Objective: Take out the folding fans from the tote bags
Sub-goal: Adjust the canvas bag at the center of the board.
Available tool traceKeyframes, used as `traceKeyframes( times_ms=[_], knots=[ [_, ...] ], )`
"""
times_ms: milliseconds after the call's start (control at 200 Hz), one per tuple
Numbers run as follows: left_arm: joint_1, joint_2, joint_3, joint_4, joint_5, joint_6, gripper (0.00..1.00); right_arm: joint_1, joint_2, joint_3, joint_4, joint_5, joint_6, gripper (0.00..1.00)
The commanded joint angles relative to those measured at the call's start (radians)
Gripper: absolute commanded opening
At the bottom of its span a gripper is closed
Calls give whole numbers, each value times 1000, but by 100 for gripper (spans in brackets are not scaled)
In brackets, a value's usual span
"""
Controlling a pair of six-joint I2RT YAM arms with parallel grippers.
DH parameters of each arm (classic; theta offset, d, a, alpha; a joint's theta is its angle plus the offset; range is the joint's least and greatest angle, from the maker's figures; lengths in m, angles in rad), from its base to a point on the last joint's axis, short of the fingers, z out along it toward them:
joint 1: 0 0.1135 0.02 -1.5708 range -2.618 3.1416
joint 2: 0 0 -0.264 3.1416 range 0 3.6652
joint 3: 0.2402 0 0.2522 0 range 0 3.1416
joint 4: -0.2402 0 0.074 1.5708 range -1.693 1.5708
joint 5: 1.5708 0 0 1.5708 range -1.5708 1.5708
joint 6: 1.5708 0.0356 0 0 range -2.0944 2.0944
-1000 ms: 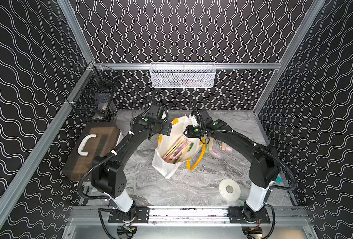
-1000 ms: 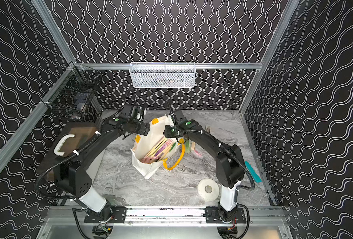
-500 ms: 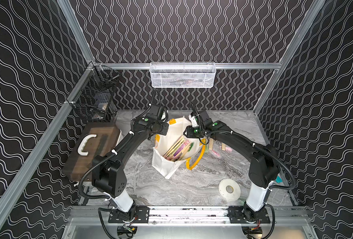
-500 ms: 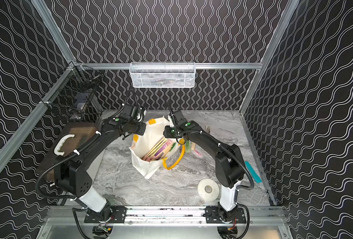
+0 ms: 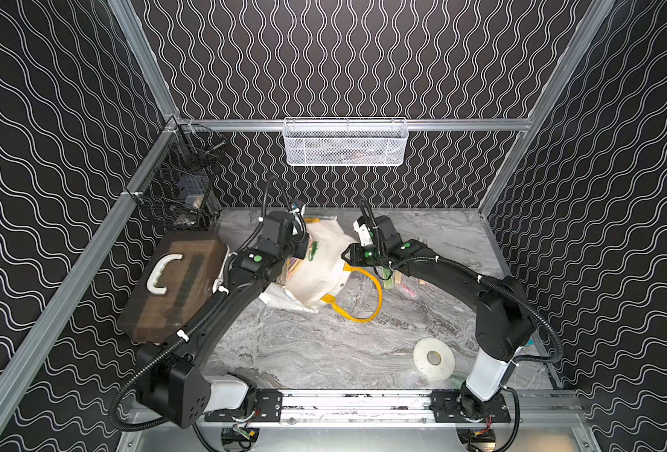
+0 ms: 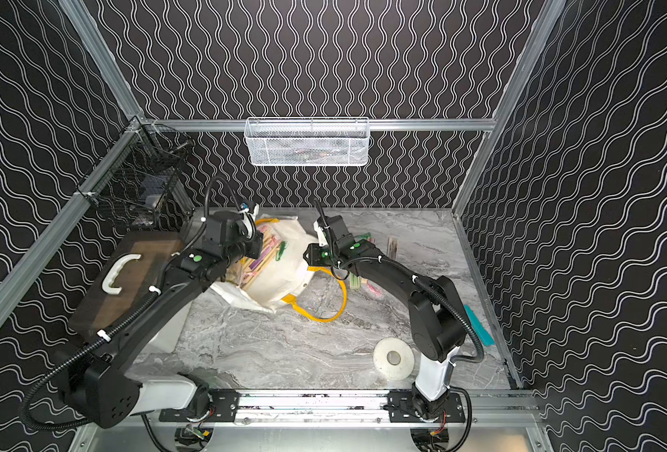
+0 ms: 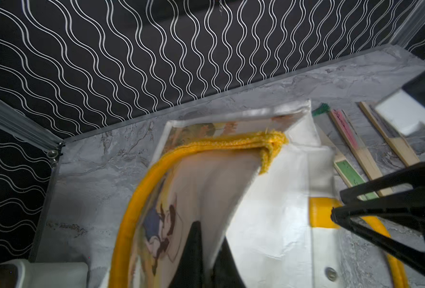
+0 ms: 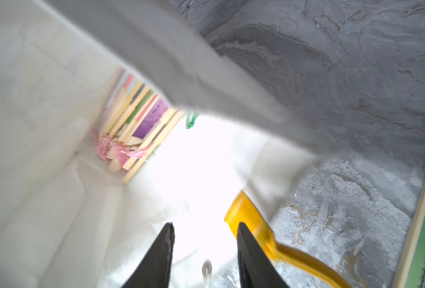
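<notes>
A white tote bag (image 5: 320,274) (image 6: 285,278) with yellow handles (image 5: 367,309) lies on its side on the marble table in both top views. My left gripper (image 7: 212,251) (image 6: 259,244) is shut on the upper cloth of its rim. My right gripper (image 8: 205,225) (image 5: 345,254) stands open at the bag's mouth, next to a yellow handle patch (image 8: 246,214) and holding nothing. Several folding fans (image 8: 141,112) (image 6: 259,260) lie inside. Other fans (image 7: 351,172) (image 5: 392,280) rest on the table beside the bag. The bag (image 7: 199,129) has a print on its outer side.
A brown-lidded box (image 5: 175,281) with a white handle stands left of the bag. A white tape roll (image 5: 433,358) lies front right and a teal bar (image 6: 478,325) by the right wall. A black wire basket (image 5: 183,188) and a white mesh basket (image 5: 345,143) hang on the frame.
My left gripper has closed on the bag's rim cloth. Many of the fans still show from above. The right arm has hardly moved.
</notes>
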Motion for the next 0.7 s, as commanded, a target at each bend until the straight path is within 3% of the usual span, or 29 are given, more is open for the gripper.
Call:
traceKeyframes(
  times_ms=[0, 145, 360, 486, 696],
  knots=[
    [-45, -30, -121, 193, -106, -41, 0, 3, 5, -21, 85, 8, 1, 42],
    [-91, -89, -250, 252, -157, -122, 0, 21, -42, -105, 176, 17, 39, 41],
    [-104, -123, -270, 265, -162, -183, 0, 96, -115, -334, 501, 10, 189, 40],
    [-109, -128, -278, 290, -153, -231, 0, 134, -56, -387, 702, -1, 293, 38],
    [-109, -109, -267, 274, -160, -267, 0, 199, 118, -313, 845, 10, 349, 35]
  ],
)
